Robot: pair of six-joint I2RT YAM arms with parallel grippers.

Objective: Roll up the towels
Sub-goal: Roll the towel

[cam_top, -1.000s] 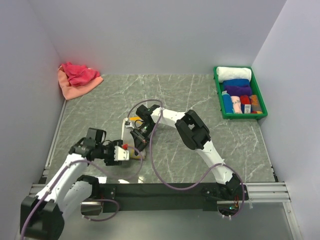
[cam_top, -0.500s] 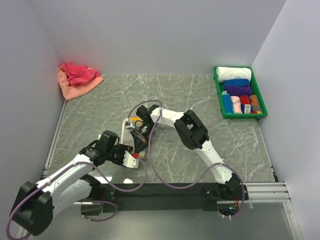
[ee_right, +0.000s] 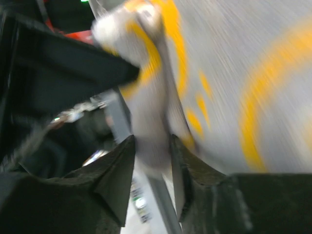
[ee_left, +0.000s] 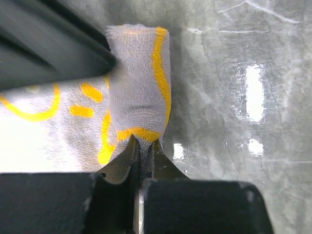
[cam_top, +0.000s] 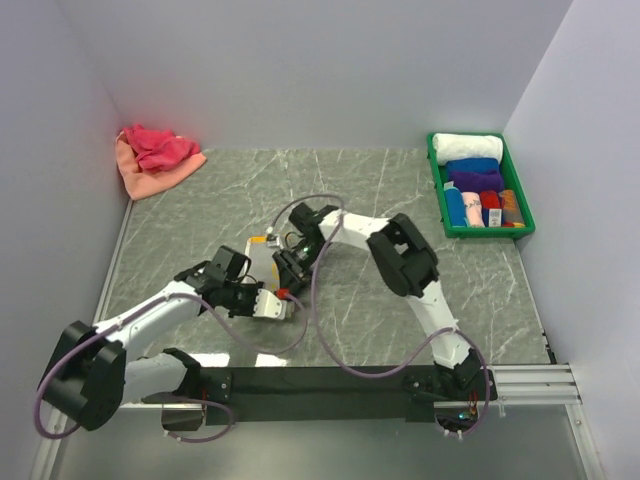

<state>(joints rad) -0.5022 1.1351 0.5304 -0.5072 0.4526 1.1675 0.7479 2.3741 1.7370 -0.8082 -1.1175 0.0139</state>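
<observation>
Grey marbled desk (cam_top: 400, 190), centre: a soft, light white terry towel with yellow pattern (ee_left: 139, 92), part-rolled and likely to unfurl, one end clamped in the jaws of the left gripper (ee_left: 141, 146), the jaws of the right gripper (ee_right: 151, 141) apart astride the roll; best gripped at the roll's ends.

The left arm (cam_top: 150, 318) and right arm (cam_top: 432, 305), white shells with black joints, are sharing a black base rail (cam_top: 320, 382), each trailing a thin, looping mauve cable (cam_top: 310, 197).
</observation>
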